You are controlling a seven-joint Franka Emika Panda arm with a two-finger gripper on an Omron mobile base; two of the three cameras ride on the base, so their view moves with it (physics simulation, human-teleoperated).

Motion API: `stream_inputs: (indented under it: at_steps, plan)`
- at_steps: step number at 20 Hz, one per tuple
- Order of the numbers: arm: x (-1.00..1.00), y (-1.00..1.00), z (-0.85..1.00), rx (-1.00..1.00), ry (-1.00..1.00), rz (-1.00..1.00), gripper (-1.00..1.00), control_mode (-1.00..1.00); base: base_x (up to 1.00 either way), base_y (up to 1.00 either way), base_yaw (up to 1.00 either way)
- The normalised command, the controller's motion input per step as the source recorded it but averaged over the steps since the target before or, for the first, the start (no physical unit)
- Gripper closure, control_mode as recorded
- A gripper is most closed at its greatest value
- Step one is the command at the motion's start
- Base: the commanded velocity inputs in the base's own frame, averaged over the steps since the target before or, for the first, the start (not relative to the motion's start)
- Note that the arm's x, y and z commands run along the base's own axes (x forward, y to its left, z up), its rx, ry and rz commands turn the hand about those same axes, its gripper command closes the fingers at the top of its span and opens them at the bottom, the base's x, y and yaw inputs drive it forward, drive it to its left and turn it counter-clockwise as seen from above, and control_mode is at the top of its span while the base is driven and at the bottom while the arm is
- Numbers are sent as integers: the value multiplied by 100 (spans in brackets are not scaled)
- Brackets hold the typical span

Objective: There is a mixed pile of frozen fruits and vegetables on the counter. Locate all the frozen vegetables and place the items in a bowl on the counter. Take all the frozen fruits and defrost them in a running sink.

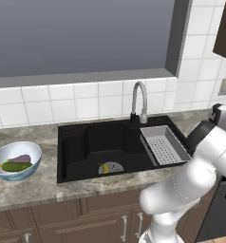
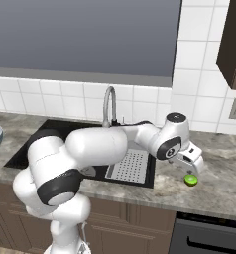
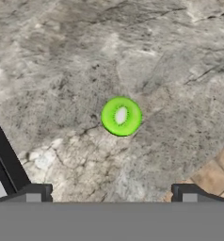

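Claw [image 2: 192,167] hovers above the kiwi slice [image 2: 191,179], fingers spread wide, holding nothing. Kiwi slice lies on the worktop [image 2: 214,186] right of the sink [image 2: 50,136]. Banana [image 1: 104,168] lies in the basin.

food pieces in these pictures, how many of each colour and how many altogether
Green: 2, the cucumber in the bowl and the kiwi slice on the counter below the hand
Purple-grey: 1, the eggplant in the bowl
Yellow: 1, the banana in the sink
Total: 4
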Motion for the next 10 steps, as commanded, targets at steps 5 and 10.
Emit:
stream_inputs:
  at_steps: [5, 10]
  plan:
    - [10, -13, -12, 0, 0, 0, -100, -100, 0, 0, 0]
    - [9, -10, -12, 1, 0, 0, -100, -100, 0, 0, 0]
